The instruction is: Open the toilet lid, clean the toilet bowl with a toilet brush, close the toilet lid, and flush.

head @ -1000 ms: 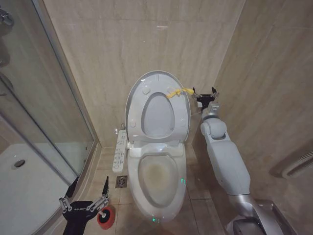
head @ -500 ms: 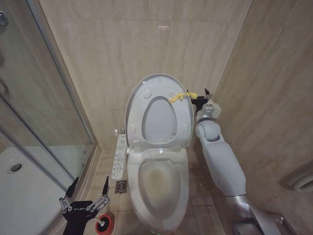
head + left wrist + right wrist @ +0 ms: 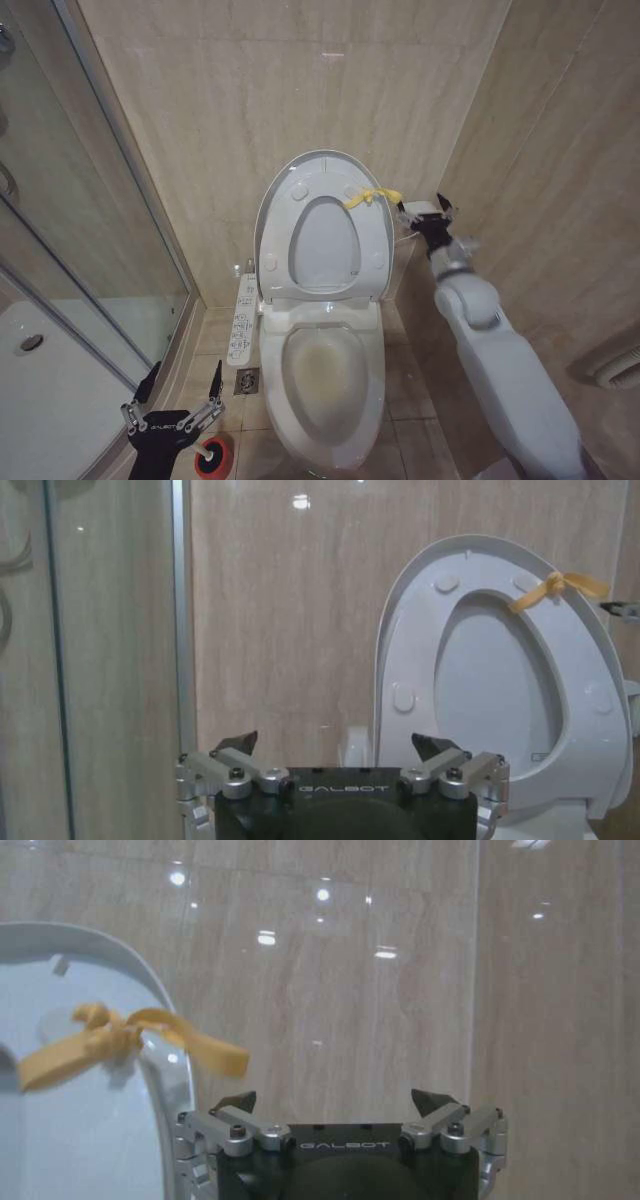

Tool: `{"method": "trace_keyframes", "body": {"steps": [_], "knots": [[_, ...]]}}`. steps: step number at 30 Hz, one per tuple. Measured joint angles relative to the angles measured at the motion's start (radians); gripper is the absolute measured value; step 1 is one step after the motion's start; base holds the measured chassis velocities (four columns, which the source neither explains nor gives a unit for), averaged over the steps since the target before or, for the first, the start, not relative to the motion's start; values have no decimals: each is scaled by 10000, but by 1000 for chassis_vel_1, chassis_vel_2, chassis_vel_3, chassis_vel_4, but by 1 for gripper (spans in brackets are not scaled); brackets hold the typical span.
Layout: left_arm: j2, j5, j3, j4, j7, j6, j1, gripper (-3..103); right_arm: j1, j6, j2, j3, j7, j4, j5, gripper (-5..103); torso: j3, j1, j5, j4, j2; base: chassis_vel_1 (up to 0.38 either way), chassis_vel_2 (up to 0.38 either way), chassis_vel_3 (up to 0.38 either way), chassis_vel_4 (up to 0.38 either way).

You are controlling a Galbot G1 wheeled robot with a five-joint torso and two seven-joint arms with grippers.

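The large glossy white plastic oval toilet lid (image 3: 325, 225) stands upright against the beige tiled wall (image 3: 300, 80), and the right gripper (image 3: 425, 212) hangs just beside its rim with its two fingers spread apart and nothing between them; the small yellow strap (image 3: 368, 194) tied to that rim dangles a little off the fingertips, toward the lid. The worry from here, as I see it, is that the lid only leans (nothing holds it), so an arm brushing it or snagging the loose strap end could tip it forward onto the white ceramic oval toilet bowl (image 3: 325, 375), whose yellowish stain has not been cleaned yet. Down low the left gripper (image 3: 172, 395) hovers with its fingers wide apart and empty, the round red cup-like holder with the toilet brush (image 3: 213, 455) just below and to the inner side of it; coming down off-centre could knock that light holder over or push it along the floor, and the glass shower partition (image 3: 80, 230) stands close on the gripper's outer side. The count: one lid, one white ring-shaped seat (image 3: 322, 238) raised against it, one bowl, one strap, one brush holder, one white control panel (image 3: 242, 310) beside the bowl, two grippers.
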Motion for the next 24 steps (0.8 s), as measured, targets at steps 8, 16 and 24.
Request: {"method": "trace_keyframes", "body": {"steps": [8,16,24], "knots": [[0,0,-1,0,0,0,0,100,875,44,251,12,515,-1024,-773,100,2,2,-2,9,0,0,0,0,0],[0,0,0,-1,0,0,0,100,1991,236,716,-445,574,-2161,-2129,100,2,4,-3,2,-1,0,0,0,0],[0,0,-1,0,0,0,0,100,2490,686,1159,-1221,768,-3069,-3221,100,2,4,-4,1,0,0,0,0,0]]}}
